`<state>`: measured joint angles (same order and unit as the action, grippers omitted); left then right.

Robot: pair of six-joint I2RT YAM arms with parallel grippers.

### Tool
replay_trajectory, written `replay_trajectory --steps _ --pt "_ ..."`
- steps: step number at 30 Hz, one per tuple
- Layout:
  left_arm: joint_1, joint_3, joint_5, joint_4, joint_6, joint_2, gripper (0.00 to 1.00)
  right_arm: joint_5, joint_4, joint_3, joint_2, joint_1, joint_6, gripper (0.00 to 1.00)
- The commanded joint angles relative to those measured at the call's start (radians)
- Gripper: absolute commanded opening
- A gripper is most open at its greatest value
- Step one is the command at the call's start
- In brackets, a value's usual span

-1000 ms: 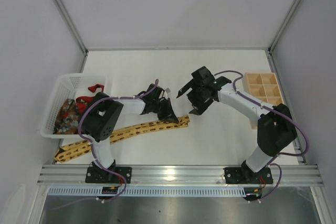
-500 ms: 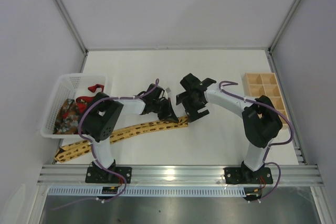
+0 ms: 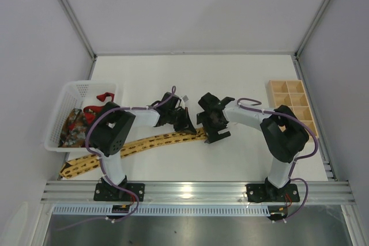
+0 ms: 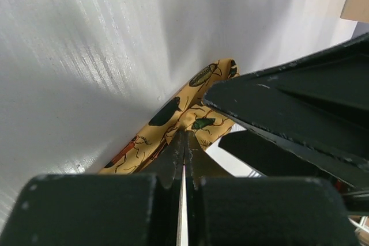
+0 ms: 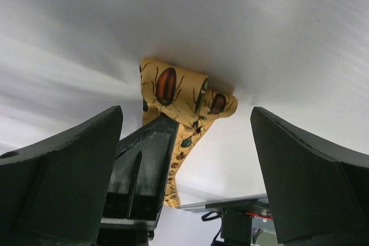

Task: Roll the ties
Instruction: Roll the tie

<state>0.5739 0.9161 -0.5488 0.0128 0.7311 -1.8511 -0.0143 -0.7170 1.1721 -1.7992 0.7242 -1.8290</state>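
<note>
The yellow tie (image 3: 144, 143) with its beetle print lies flat on the table, running from the near left up to the middle. Its right end is folded over into a small loop (image 5: 173, 93). My left gripper (image 3: 189, 129) is shut, and its closed tips (image 4: 185, 136) press down on the tie just behind that fold. My right gripper (image 3: 210, 126) is open, low over the table, with its fingers (image 5: 75, 171) either side of the folded end and touching nothing. The red tie (image 3: 102, 97) and the dark patterned tie (image 3: 74, 125) lie in the basket.
A white mesh basket (image 3: 69, 93) stands at the left edge of the table. A wooden box with compartments (image 3: 291, 99) sits at the right edge, beyond my right arm. The two grippers are close together, and my right finger (image 4: 300, 108) fills the left wrist view.
My right gripper has dropped from above the table's middle to the tie's folded end, staying open. My left gripper and the tie have not moved.
</note>
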Motion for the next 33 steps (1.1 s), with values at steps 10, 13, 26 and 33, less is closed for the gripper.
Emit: replay_trajectory --steps 10,13,26,33 --pt "0.006 0.024 0.113 -0.079 -0.096 0.026 0.0 -0.032 0.084 -0.015 -0.029 -0.002 -0.046 0.86" --pt "0.007 0.032 0.116 -0.085 -0.101 0.026 0.01 -0.013 0.074 -0.02 -0.034 -0.014 -0.032 0.82" --pt "0.015 0.075 0.122 -0.103 -0.111 0.01 0.0 0.004 0.054 -0.034 -0.04 -0.031 0.002 0.47" --pt "0.015 0.089 0.119 -0.1 -0.11 0.006 0.0 0.033 0.031 -0.037 -0.031 -0.028 0.014 0.38"
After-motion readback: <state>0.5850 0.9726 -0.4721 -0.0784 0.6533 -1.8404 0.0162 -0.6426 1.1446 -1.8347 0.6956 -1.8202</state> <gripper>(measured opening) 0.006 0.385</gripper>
